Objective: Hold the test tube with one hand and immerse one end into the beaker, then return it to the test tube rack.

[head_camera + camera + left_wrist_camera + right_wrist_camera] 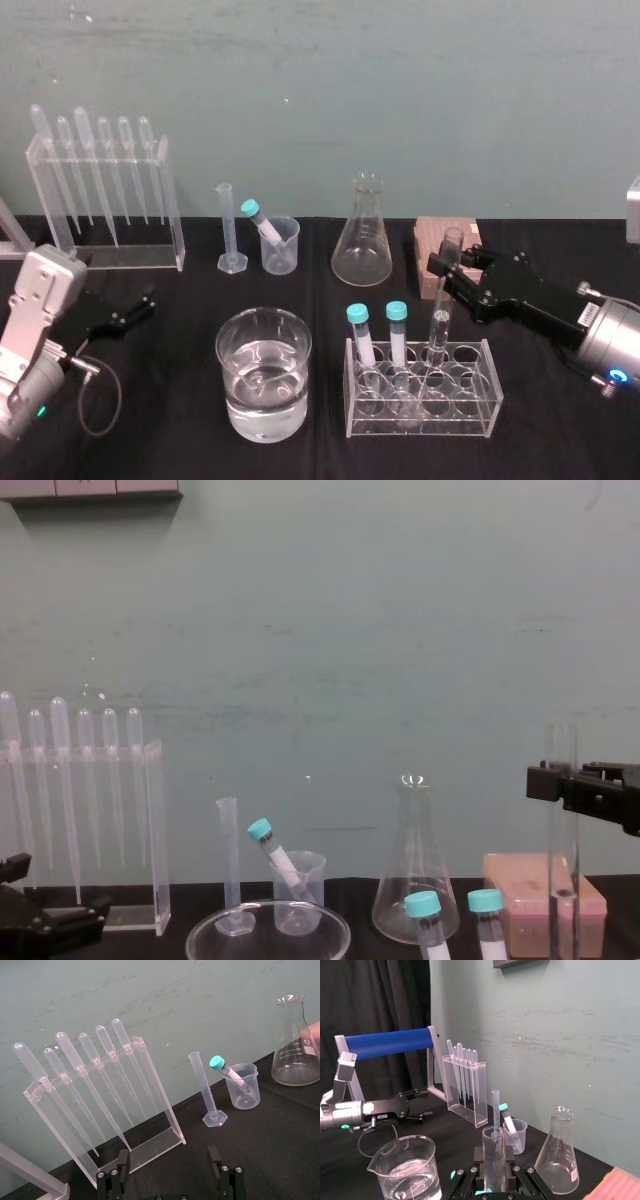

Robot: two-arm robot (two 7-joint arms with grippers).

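Nearest us, the beaker (263, 375) holds clear liquid; beside it our right gripper (450, 263) clamps the test tube (440, 330) raised over the rack (482, 408) with two teal-capped tubes (361, 338). Our left gripper (140, 305) idles leftward, fingers apart.

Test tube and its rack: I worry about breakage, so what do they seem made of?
The test tube looks like thin, glossy clear glass: sharp bright glints along its wall. The test tube rack seems clear plastic, probably acrylic: flat transparent plates with pale shiny edges.
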